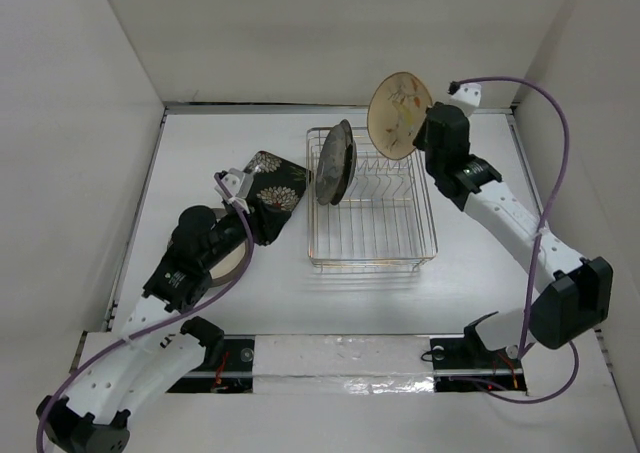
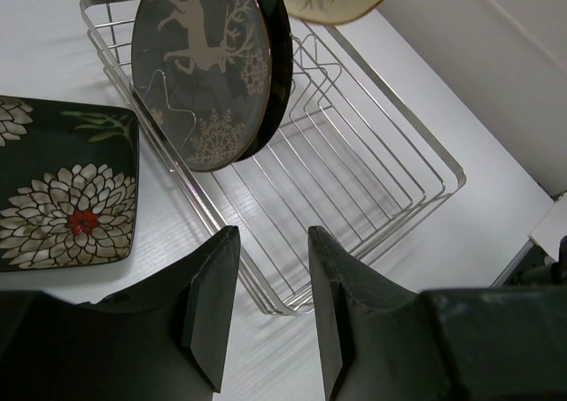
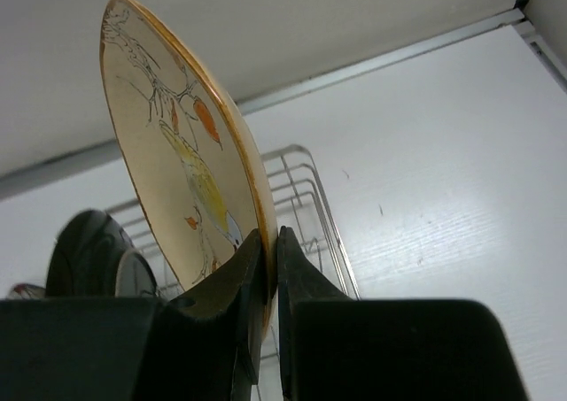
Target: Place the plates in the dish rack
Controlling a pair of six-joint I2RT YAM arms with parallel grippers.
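Observation:
The chrome wire dish rack [image 1: 400, 235] stands mid-table. A dark grey deer plate [image 1: 335, 163] stands on edge at its far left end. My right gripper [image 1: 423, 133] is shut on the rim of the tan sprig plate [image 1: 398, 113] and holds it upright above the rack's far right corner; the right wrist view shows the plate [image 3: 168, 144] pinched between the fingers. My left gripper [image 1: 258, 218] is open and empty over the table beside the black square flower plate [image 1: 275, 185], left of the rack. A cream-centred plate [image 1: 238, 261] lies partly hidden under my left arm.
White walls close in the table at the back and both sides. The left wrist view shows the rack's near corner [image 2: 275, 304] just beyond the fingertips, with the black square plate [image 2: 66, 184] to their left.

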